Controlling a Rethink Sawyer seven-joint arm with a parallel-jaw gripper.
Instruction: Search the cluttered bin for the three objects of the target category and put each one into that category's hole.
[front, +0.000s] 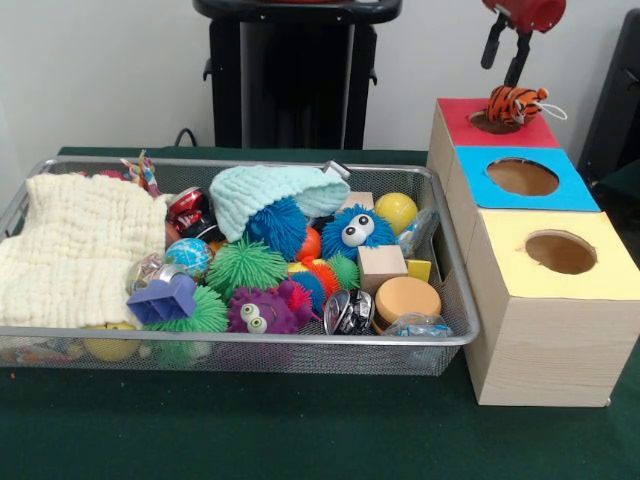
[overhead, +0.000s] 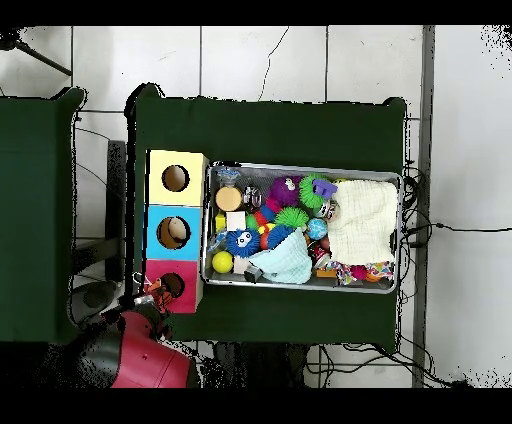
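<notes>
Silver wire mesh forms the cluttered bin (front: 455, 340) nearest the camera, heaped with spiky balls and a cream cloth (front: 75, 250); beside it stand yellow-topped, then blue-topped boxes; farthest, the red-topped box (front: 455, 120), where the gripper (front: 510, 85) hangs over the hole with a striped tiger toy (front: 515, 100) at its tips; the jaws are open, the toy already released.

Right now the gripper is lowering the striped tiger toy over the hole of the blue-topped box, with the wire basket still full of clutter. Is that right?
Not quite. The front view shows the gripper with the tiger toy over the hole of the red-topped box, not the blue-topped box beside it. The rest stands: the wire basket is full of clutter.
</notes>
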